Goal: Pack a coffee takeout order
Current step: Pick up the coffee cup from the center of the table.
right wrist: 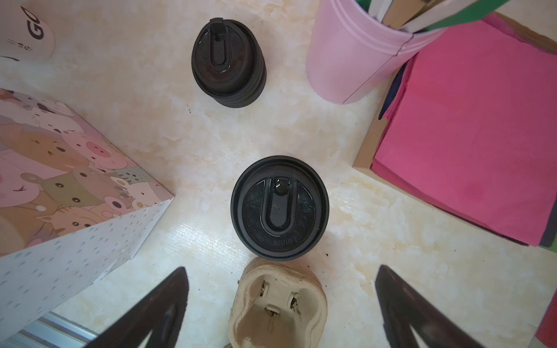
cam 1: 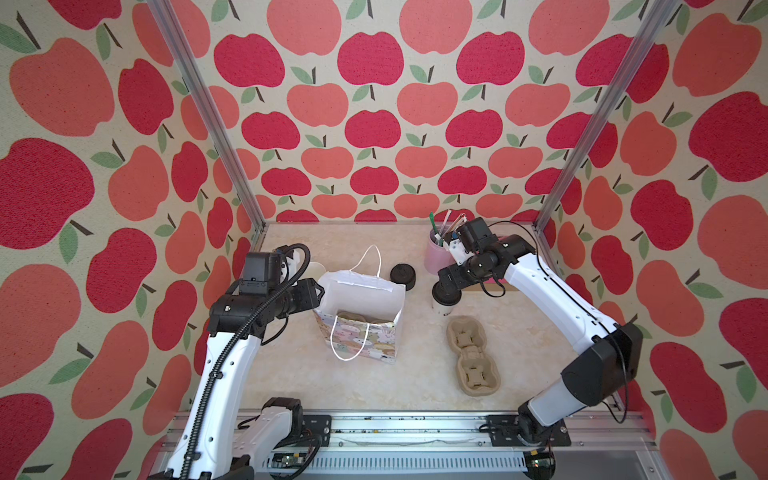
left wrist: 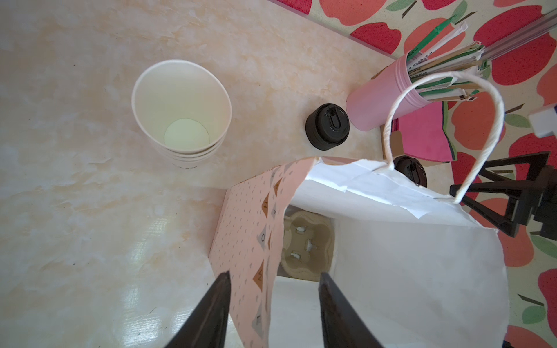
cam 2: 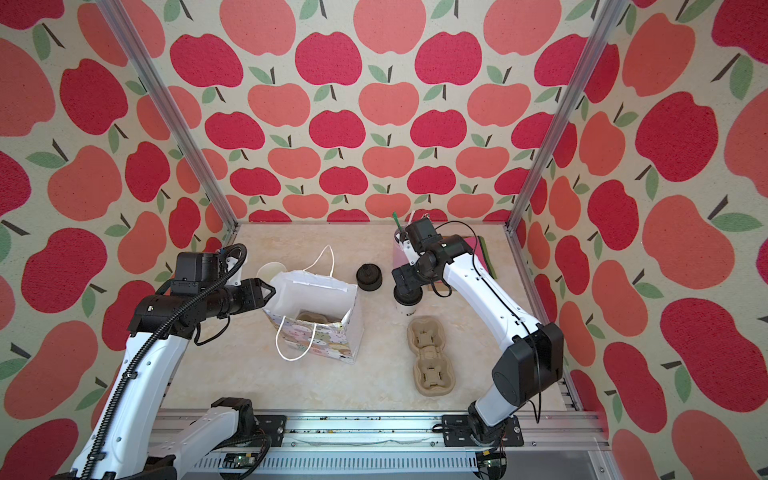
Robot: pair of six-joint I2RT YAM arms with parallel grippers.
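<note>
White paper under a black lid: the lidded cup (right wrist: 279, 208) stands upright on the marbled table (cam 1: 291, 386). Taking the back wall as twelve, it is at three o'clock from the paper bag (cam 1: 361, 299). My right gripper (right wrist: 281, 271) hangs directly over it, jaws spread wide and gripping nothing. From its wrist view I look straight down on the lid, with the fingers clear of its rim.

The green straw (cam 1: 432, 222) sticks up out of the pink holder (cam 1: 435, 254) at twelve o'clock from the cup, among other wrapped straws. The magenta napkin (right wrist: 470, 120) lies on top of a stack in a shallow cardboard tray (right wrist: 366, 150). That tray is just beside the holder, at about two o'clock from the cup.

My left gripper (left wrist: 274, 274) sits at the bag's nine o'clock rim, jaws partway apart, one finger outside the side wall and one inside. The wall runs between them without being pinched. The bag stands open with a pulp carrier (left wrist: 307, 241) on its floor.

A second carrier (cam 1: 471, 357) lies flat at five o'clock from the cup. Spare lids (cam 1: 402, 274) are stacked at one o'clock from the bag, lidless cups (left wrist: 180, 114) at ten.
</note>
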